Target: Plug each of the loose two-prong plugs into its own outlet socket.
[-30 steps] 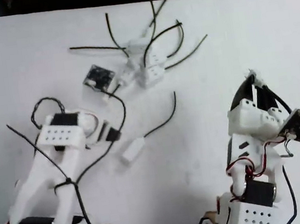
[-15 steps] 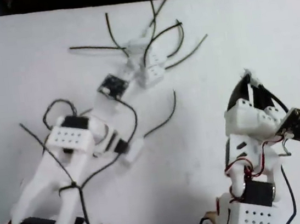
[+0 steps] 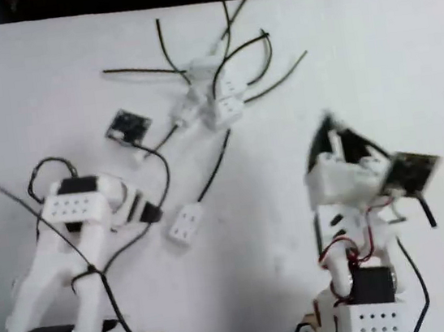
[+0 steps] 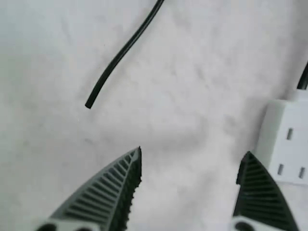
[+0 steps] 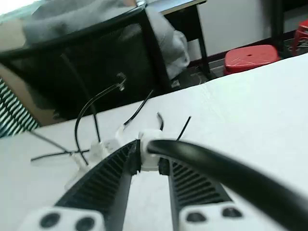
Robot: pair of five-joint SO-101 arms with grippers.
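Jaws: left gripper (image 4: 192,161) wide, empty; right gripper (image 5: 149,163) clamped on plug (image 5: 150,153) | Progress: outlet socket (image 3: 185,224), lower left-centre, unfilled; insertion pending.

A white table (image 5: 260,106) was spread beneath and ahead of the jaws. Far beyond the jaw tips, past the table's edge, 2 red stools were seen, and a grey cloth (image 5: 169,41) was draped over a dark frame (image 5: 155,55).
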